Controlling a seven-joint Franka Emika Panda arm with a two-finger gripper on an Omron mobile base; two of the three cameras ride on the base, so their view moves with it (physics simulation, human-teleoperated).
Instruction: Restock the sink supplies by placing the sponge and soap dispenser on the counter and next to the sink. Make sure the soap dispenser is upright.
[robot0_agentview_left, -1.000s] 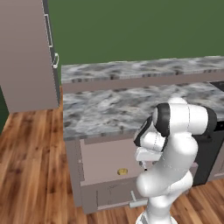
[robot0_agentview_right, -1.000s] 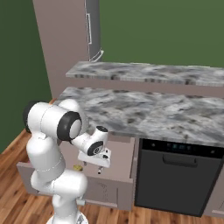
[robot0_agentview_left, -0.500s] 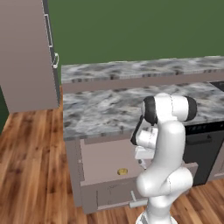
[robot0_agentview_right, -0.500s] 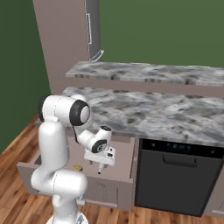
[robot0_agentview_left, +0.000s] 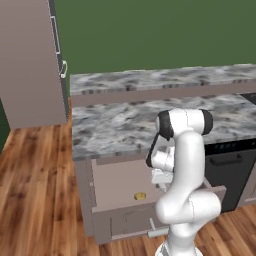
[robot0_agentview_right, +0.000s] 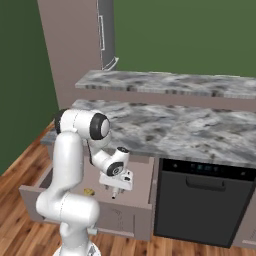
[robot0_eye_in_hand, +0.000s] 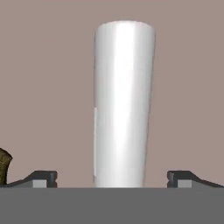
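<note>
1. Pincer (robot0_eye_in_hand: 113, 183): dark two-finger type, jaws spread wide, empty, poised inside the open brown drawer (robot0_agentview_left: 117, 182).
2. Slim white cylindrical soap dispenser (robot0_eye_in_hand: 122, 105): between the fingertips, toward 12 o'clock in the hand view.
3. Small yellow-orange sponge (robot0_agentview_left: 140, 196): on the drawer floor.
4. Grey-and-white marbled tabletop (robot0_agentview_left: 120, 125): above the drawer.

drawer (robot0_agentview_left: 120, 182): pulled open | dishwasher (robot0_agentview_right: 200, 200): black, shut | floor (robot0_agentview_left: 35, 190): wood

We are reaching into the open drawer (robot0_agentview_left: 107, 187) beneath the marbled counter (robot0_agentview_left: 120, 125), where the small yellow-orange sponge (robot0_agentview_left: 140, 196) is lying near its front wall.
</note>
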